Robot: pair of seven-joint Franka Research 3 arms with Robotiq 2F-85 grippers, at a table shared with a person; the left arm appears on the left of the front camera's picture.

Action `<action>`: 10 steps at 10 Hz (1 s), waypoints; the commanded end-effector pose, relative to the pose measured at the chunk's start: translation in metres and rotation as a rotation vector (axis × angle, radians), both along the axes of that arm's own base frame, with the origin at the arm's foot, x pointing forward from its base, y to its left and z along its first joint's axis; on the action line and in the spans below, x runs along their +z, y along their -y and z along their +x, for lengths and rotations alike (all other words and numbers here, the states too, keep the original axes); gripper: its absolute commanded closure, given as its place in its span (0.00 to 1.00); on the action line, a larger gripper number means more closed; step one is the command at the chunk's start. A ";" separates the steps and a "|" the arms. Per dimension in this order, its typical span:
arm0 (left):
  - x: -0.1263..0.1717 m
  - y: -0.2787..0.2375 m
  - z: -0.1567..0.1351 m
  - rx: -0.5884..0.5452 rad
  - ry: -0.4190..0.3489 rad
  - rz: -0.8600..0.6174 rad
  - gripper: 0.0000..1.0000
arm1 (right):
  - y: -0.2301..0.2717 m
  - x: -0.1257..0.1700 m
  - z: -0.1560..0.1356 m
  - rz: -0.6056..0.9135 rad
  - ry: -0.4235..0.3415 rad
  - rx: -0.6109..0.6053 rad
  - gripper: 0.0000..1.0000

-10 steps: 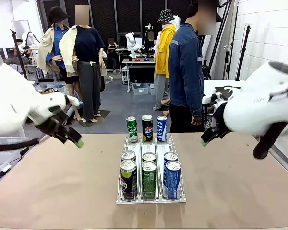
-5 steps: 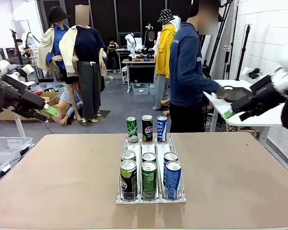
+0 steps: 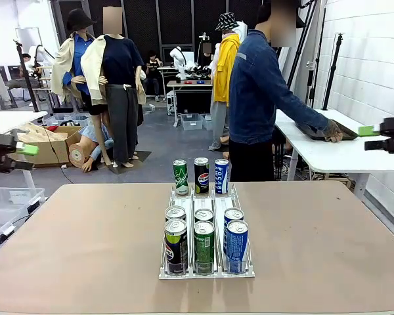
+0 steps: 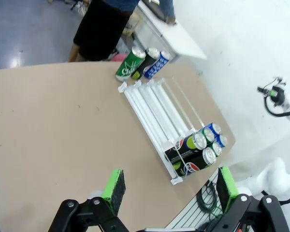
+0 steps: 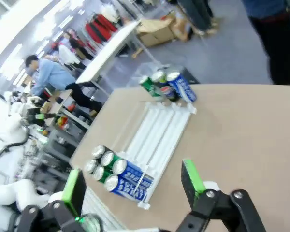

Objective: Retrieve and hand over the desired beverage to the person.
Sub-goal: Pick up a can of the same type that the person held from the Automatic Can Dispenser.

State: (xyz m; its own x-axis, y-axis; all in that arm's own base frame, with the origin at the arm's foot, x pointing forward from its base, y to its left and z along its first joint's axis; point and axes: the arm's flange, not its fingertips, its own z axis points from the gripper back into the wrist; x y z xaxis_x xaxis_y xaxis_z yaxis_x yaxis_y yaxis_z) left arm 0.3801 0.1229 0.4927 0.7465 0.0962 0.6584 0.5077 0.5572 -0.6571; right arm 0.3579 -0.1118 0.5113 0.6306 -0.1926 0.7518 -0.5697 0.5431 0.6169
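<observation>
Left gripper [image 4: 170, 188] gapes wide and empty. Beyond its pads I see the white rack [image 4: 154, 111], with green, black and blue cans [image 4: 144, 63] at its far end. Farther off stands the person [image 3: 256, 98] in a dark-blue denim jacket with grey stripes, hand [image 3: 331, 133] on a side table [image 3: 328, 157]. Right gripper [image 5: 133, 183] is equally wide and empty, the rack below it.

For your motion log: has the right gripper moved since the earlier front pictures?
Yes. The right gripper has swung rightward and upward, away from the rack, to the picture's right edge.
</observation>
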 end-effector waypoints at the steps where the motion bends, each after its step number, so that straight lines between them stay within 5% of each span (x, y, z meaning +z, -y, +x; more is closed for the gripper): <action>1: -0.010 -0.001 -0.006 -0.011 0.043 -0.042 0.00 | 0.013 -0.022 0.001 0.065 0.029 0.051 0.00; 10: -0.007 -0.003 -0.009 -0.017 0.026 -0.036 0.00 | 0.017 -0.016 -0.010 0.079 0.039 0.034 0.00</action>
